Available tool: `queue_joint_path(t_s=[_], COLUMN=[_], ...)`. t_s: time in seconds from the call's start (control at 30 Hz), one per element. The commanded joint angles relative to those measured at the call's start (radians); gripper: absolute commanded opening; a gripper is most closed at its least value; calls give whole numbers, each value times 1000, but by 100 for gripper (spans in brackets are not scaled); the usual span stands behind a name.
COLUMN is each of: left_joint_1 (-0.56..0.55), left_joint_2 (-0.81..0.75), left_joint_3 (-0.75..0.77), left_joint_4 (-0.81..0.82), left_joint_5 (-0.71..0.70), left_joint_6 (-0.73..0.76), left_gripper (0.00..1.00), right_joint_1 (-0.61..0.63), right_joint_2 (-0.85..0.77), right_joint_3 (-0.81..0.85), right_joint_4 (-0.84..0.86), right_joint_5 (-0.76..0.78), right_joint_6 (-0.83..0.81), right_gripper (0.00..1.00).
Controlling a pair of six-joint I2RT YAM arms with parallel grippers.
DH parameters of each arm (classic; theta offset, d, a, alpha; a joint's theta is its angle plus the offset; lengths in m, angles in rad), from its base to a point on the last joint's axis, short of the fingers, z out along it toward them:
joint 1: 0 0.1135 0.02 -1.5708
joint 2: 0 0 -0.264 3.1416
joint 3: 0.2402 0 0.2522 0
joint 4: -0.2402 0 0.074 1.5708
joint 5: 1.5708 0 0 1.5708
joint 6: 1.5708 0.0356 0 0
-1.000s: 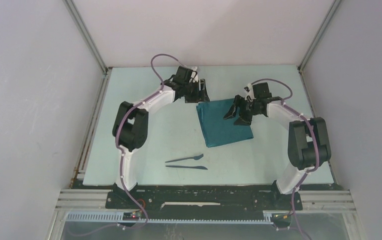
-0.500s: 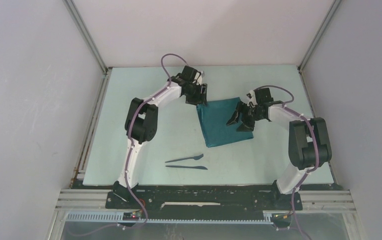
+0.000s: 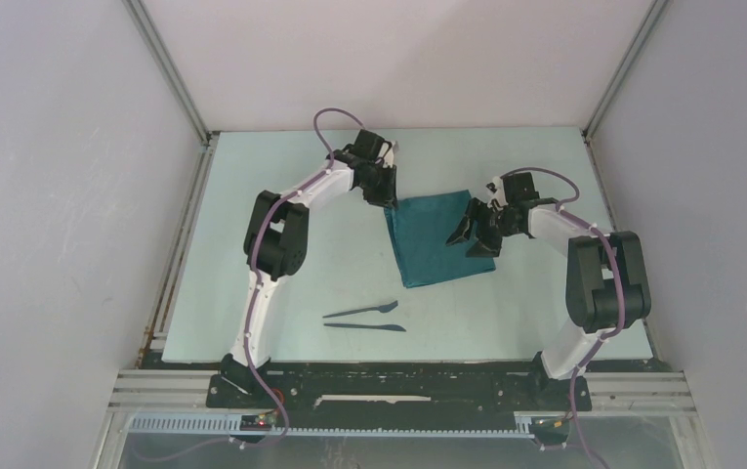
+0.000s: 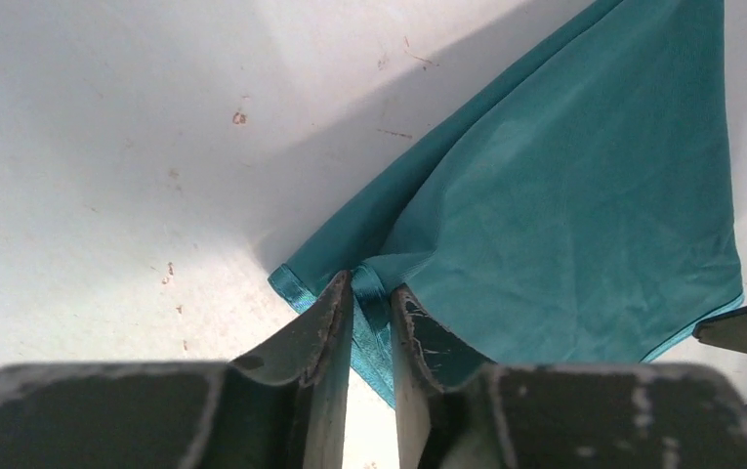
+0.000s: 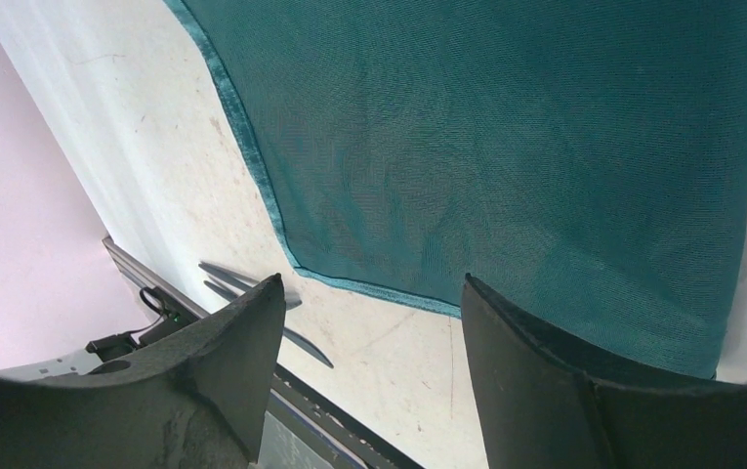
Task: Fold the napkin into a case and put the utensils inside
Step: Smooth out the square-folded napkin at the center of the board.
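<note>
- napkin point(image 3: 435, 244) — teal cloth, folded to a rectangle, flat on the table point(image 3: 242, 181), centre-far.
- left gripper point(image 4: 370, 293) — nearly closed, pinching the hem at the napkin's far-left corner.
- right gripper point(image 5: 371, 285) — spread wide over the napkin's right edge, holding nothing.
- fork point(image 3: 361, 310), knife point(image 3: 364, 326) — side by side, near of the napkin, well apart from it.
- Step, as judged: the next fold. The right gripper should grip its own corner first. Then lift both corners level, carry them evenly and match the edges.

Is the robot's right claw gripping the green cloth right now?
No, the right gripper has its fingers spread wide apart over the napkin, clamping nothing.
</note>
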Motion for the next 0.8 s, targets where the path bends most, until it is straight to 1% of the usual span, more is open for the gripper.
queue_joint_path(t_s=[0.0, 0.17, 0.37, 0.6, 0.77], left_joint_1=[7, 13, 30, 53, 56], left_joint_2=[-51, -91, -128, -116, -102], left_joint_3=[-17, -72, -128, -114, -109], left_joint_4=[14, 14, 13, 13, -1], left_joint_5=[25, 14, -33, -18, -24], left_joint_6=[-44, -84, -127, -146, -149], left_gripper=[23, 18, 17, 17, 18], right_joint_1=[-5, -13, -29, -58, -77], right_joint_2=[-30, -22, -16, -11, -1], right_joint_3=[-4, -8, -13, -25, -24], right_joint_4=[19, 21, 15, 25, 28], right_joint_5=[2, 8, 50, 79, 66], right_joint_6=[-20, -23, -23, -13, -1], right_gripper=[74, 74, 73, 74, 74])
